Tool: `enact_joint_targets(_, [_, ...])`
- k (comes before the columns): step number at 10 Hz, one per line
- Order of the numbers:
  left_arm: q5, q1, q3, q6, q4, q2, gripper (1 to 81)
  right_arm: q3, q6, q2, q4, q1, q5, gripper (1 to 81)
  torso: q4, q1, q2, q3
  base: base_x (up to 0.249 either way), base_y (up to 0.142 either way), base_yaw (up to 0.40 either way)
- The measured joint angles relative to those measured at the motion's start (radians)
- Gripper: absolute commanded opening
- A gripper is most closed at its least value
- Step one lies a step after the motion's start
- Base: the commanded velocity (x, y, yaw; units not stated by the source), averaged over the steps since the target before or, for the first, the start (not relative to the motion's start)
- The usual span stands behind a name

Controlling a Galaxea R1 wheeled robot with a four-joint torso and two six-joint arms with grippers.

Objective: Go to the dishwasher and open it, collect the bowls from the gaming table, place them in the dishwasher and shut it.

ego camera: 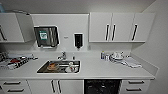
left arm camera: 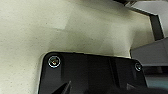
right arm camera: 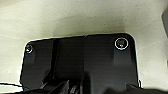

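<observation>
I face a white kitchen counter (ego camera: 100, 68). Under it, right of centre, the dishwasher (ego camera: 102, 86) shows as a dark cabinet-width bay with faint rack glints; its front is below the picture's edge. The bowls and the gaming table are out of view. The left wrist view has the robot's dark plate (left arm camera: 90, 73) over pale speckled floor (left arm camera: 50, 27), and the right wrist view has the same plate (right arm camera: 80, 62) over pale floor.
A steel sink (ego camera: 60, 71) left of the dishwasher holds an orange item and white dishes. Dishes (ego camera: 116, 56) and a cloth (ego camera: 131, 62) lie at the counter's right, clutter (ego camera: 15, 62) at its left. White cabinets (ego camera: 121, 27) hang above. A grey panel (left arm camera: 152, 50) stands by the left arm.
</observation>
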Motion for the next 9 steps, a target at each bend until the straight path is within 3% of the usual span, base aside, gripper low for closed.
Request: enact_joint_targets(9, [-0.004,-0.016,0.0,0.0,0.0,0.0,81.1,-0.009,0.0,0.005,0.0,0.008,0.003,81.1,0.0,-0.203,0.317,0.007,0.0,0.0,0.0])
